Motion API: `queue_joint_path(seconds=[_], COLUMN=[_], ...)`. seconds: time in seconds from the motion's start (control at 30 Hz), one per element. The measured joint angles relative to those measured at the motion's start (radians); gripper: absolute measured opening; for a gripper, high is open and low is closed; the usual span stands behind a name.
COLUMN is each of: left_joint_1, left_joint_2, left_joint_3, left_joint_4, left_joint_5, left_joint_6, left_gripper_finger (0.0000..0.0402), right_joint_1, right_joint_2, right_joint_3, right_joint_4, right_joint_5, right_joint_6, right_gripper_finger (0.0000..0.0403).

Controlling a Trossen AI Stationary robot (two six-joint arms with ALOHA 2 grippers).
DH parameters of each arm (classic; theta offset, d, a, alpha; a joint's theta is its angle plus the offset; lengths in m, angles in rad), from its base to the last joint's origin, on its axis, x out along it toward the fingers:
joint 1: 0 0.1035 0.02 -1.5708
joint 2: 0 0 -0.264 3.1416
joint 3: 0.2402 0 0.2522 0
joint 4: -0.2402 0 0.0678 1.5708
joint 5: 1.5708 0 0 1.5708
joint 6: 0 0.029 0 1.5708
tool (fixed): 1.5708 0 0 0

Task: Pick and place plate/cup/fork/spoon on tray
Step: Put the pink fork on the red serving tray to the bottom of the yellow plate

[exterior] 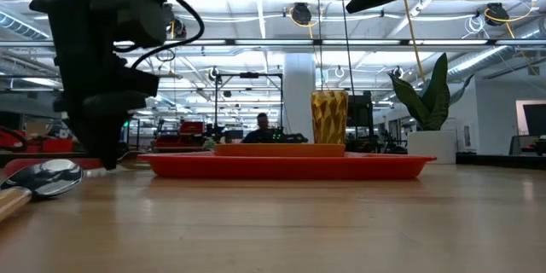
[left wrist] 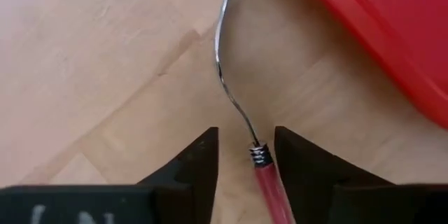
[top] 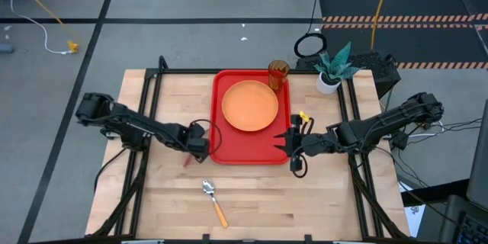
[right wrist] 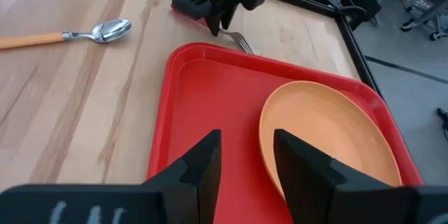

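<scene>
Spoon (exterior: 38, 177) lies nearest the low camera, on bare table (top: 320, 198) at the front, silver bowl toward the tray, orange handle pointing away from it; well apart from both grippers.

Tray (top: 229, 151): red, centred toward the back of the table. Contents: orange plate (top: 249, 106) lying flat in the tray's back half; amber cup (top: 277, 74) upright at the back right corner, just beside the plate. From above I cannot tell whether the cup stands inside the rim or on it. Front half of the tray is bare red plastic.

Fork (left wrist: 238, 91): on the wood just outside the tray's front left corner, tines near the rim, pink-red handle away from it.

Left gripper (left wrist: 245, 155): down at the table over the fork, jaws slightly open, one finger on each side of the handle where it meets the metal neck; not closed on it.

Right gripper (right wrist: 245, 155): at the tray's right edge, facing in over the tray, jaws slightly apart, holding nothing.

White pot with plant (top: 332, 67) stands off the tray, back right.
</scene>
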Motion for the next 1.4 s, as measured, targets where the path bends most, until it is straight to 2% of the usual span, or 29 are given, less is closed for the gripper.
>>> queue_joint_path(seconds=[0.1,0.27,0.33,0.47,0.6,0.8,0.97,1.2,1.4], left_joint_1=[0.003,0.004,0.003,0.001,0.002,-0.024,-0.052,-0.068,-0.058], left_joint_2=[0.004,-0.002,-0.004,-0.050,-0.137,-0.254,-0.279,-0.212,-0.119], left_joint_3=[0.000,0.000,0.006,0.014,0.018,0.018,0.018,0.018,-0.006], left_joint_4=[0.010,0.072,0.081,-0.017,-0.081,0.022,0.028,-0.020,-0.025], left_joint_5=[0.001,0.022,0.049,0.082,0.080,0.079,0.034,-0.017,-0.008], left_joint_6=[0.041,0.135,0.161,0.153,0.117,0.166,0.173,0.147,0.106], left_gripper_finger=[0.0101,0.0022,0.0020,0.0025,0.0004,0.0003,0.0018,0.0069,0.0122], right_joint_1=[0.000,0.000,0.000,0.000,-0.008,-0.037,-0.049,-0.048,-0.048], right_joint_2=[0.000,0.009,0.025,0.083,0.132,0.187,0.195,0.195,0.195], right_joint_3=[0.000,0.000,0.001,0.001,0.001,0.001,0.000,0.000,0.000], right_joint_4=[0.003,0.072,0.108,0.168,0.179,0.174,0.156,0.151,0.139], right_joint_5=[0.000,0.001,-0.004,-0.054,-0.052,-0.051,-0.051,-0.052,-0.052], right_joint_6=[0.014,0.024,0.015,-0.012,-0.014,-0.001,0.016,0.016,0.016], right_gripper_finger=[0.0125,0.0125,0.0125,0.0125,0.0125,0.0125,0.0125,0.0125,0.0125])
